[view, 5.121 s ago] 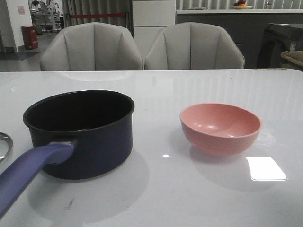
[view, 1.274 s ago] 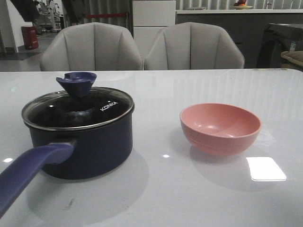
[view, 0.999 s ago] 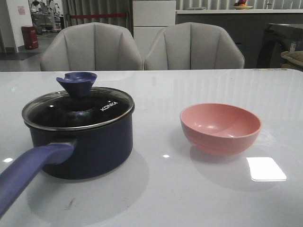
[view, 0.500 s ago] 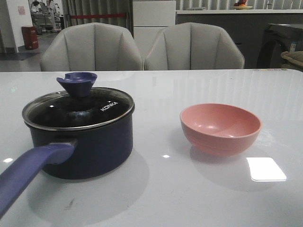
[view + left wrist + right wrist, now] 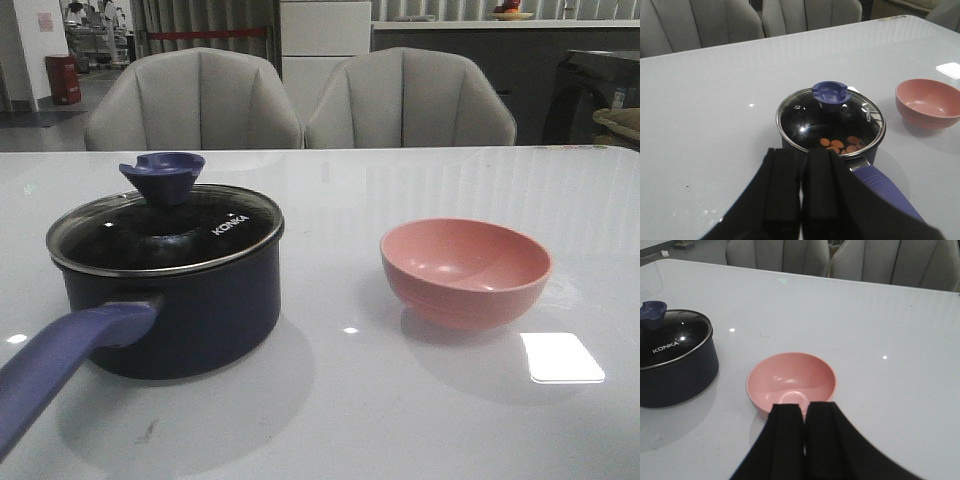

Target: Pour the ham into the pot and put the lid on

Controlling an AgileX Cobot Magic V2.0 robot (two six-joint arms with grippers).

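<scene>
The dark navy pot (image 5: 190,300) stands at the table's left with its purple-blue handle (image 5: 55,365) pointing toward me. The glass lid (image 5: 165,235) with its blue knob (image 5: 162,175) and KONKA lettering rests flat on the pot's rim. Through the glass, several orange-pink ham slices (image 5: 840,145) lie on the pot's black bottom. My left gripper (image 5: 801,157) is shut and empty, held back above the pot's near side. My right gripper (image 5: 804,410) is shut and empty, just short of the pink bowl. Neither gripper shows in the front view.
The empty pink bowl (image 5: 466,270) sits to the right of the pot, apart from it. Two grey chairs (image 5: 300,100) stand behind the table's far edge. A bright light patch (image 5: 562,357) lies on the tabletop near the bowl.
Five seconds ago the pot stood uncovered with the lid off at the left edge; since then the lid sits on it. Over the last second nothing has moved.
</scene>
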